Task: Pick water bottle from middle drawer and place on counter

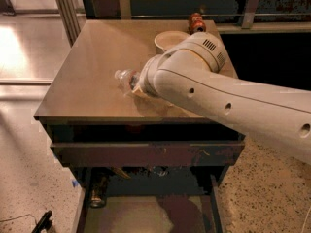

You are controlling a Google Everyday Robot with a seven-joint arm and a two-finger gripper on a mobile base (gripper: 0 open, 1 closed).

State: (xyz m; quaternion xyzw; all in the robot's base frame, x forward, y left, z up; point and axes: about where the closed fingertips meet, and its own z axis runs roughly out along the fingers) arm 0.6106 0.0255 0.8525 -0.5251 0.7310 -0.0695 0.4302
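Risk of rolling: the small clear ribbed plastic water bottle (127, 77) lies tilted, on or just over the large tan-brown counter (82, 86), near the pale round bowl (170, 39). The gripper (138, 84) at its base hides behind the white robot arm (218, 96), so whether its jaws are clamped or apart cannot be told. Let go sideways, the bottle might roll off.

Bowl (170, 39); red can (196, 22) behind; possibly dark can (97, 196) below

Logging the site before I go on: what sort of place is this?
Probably an office kitchenette or break area: a tan-brown counter on a dark drawer cabinet, a pale round bowl and a red soda can. The pincer sits over the counter at the clear plastic water bottle.
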